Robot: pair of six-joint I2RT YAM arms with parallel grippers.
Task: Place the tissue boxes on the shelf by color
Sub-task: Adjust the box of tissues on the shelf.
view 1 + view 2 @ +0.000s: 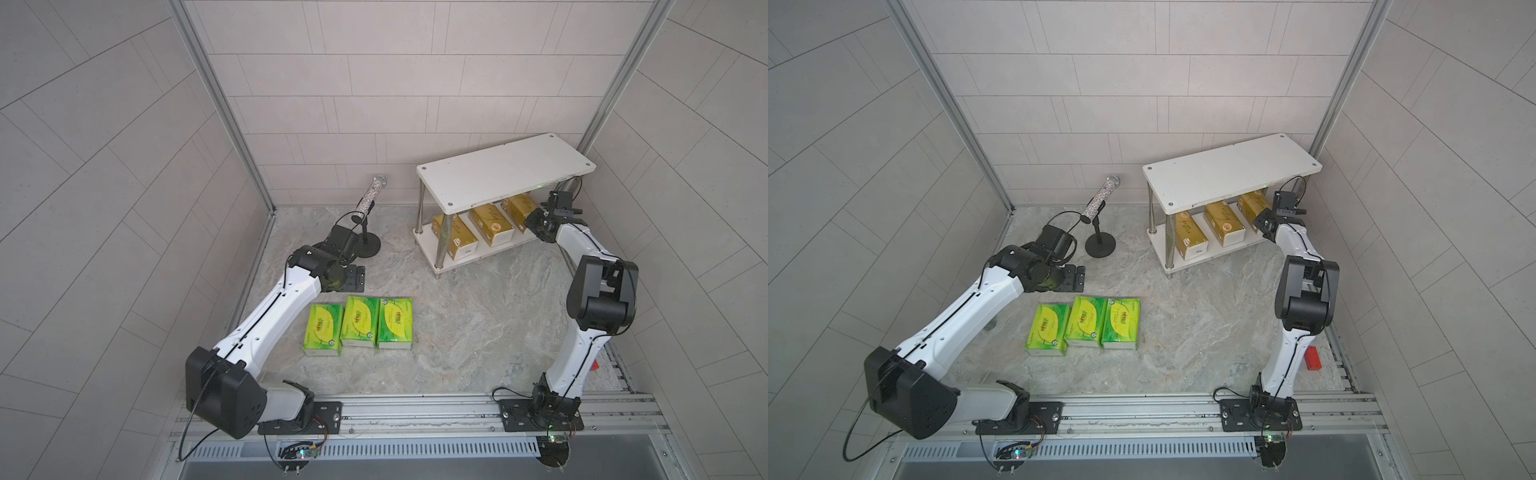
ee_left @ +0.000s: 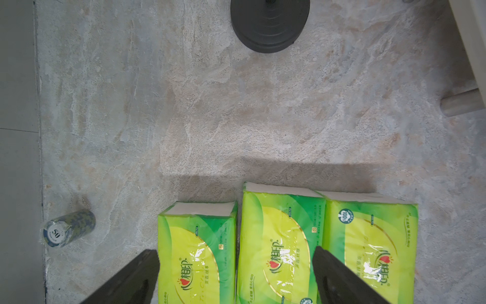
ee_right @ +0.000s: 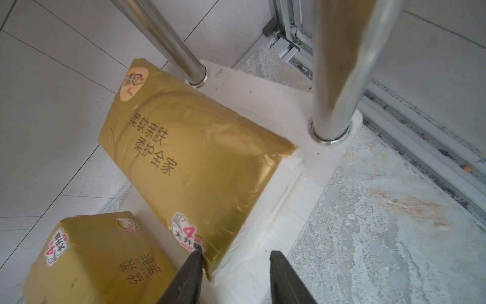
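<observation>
Partly parted and grasping nothing, the right end effector (image 3: pixel 236 253) touched the gold tissue pack (image 3: pixel 184 158) at 3 o'clock on the shelf (image 3: pixel 276 113); withdrawing might drag it off.

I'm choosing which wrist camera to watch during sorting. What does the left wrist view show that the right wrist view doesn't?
Only left wrist: three green tissue packs side by side on the marbled tabletop, the open left gripper, a black stand base and a wrapped roll of chips. Only right wrist: two gold tissue packs on the shelf's lower board, two chrome legs, and the right gripper, one fingertip at a gold pack's corner. Both: the marbled tabletop; a sliver of the shelf also edges the left wrist view.
</observation>
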